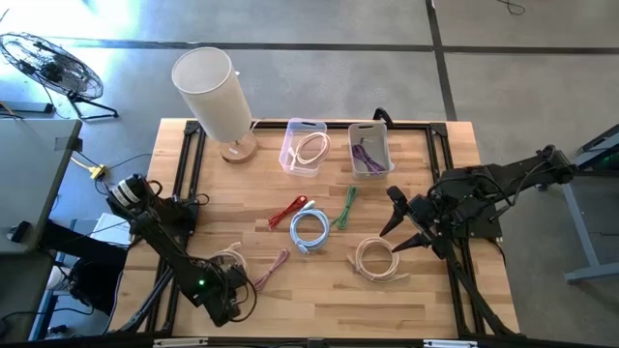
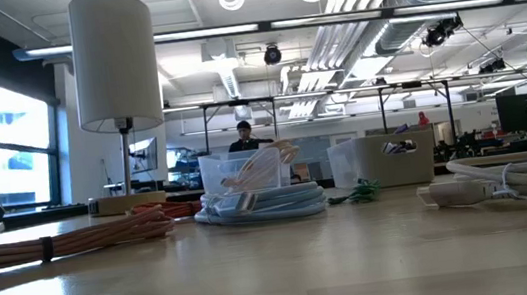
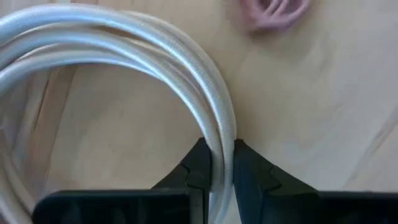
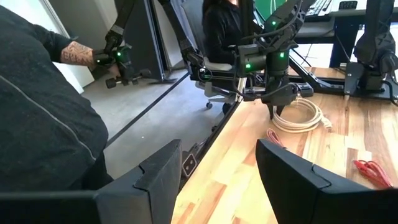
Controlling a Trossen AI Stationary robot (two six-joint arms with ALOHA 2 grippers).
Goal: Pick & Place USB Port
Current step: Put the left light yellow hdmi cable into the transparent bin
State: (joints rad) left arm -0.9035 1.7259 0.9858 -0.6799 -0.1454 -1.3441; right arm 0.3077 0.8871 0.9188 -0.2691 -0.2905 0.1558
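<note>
Several coiled USB cables lie flat on the wooden table (image 1: pixel 319 290). My left gripper (image 1: pixel 235 286) is at the near left, shut on a white coiled cable (image 1: pixel 228 261); the right wrist view shows this gripper far off (image 4: pixel 276 109), pointing down at the coil (image 4: pixel 303 116). My right gripper (image 1: pixel 391 241) is open and empty, above the table beside a beige coil (image 1: pixel 377 259). A blue-white coil (image 1: pixel 309 230), a red cable (image 1: pixel 287 210), a green cable (image 1: pixel 346 208) and a pink cable (image 1: pixel 271 271) lie mid-table. My left gripper pinches the strands of the white coil's rim (image 3: pixel 222 146) between its two fingers (image 3: pixel 198 167). The fingers come from above, pointing down, and lie across the strands. The coil rests on the table.
Two clear bins stand at the far edge: one (image 1: pixel 306 147) holds a white cable, the other (image 1: pixel 370 150) a purple one. A white lamp (image 1: pixel 213 92) stands at the far left. A person (image 4: pixel 43 124) is beyond the table's left side.
</note>
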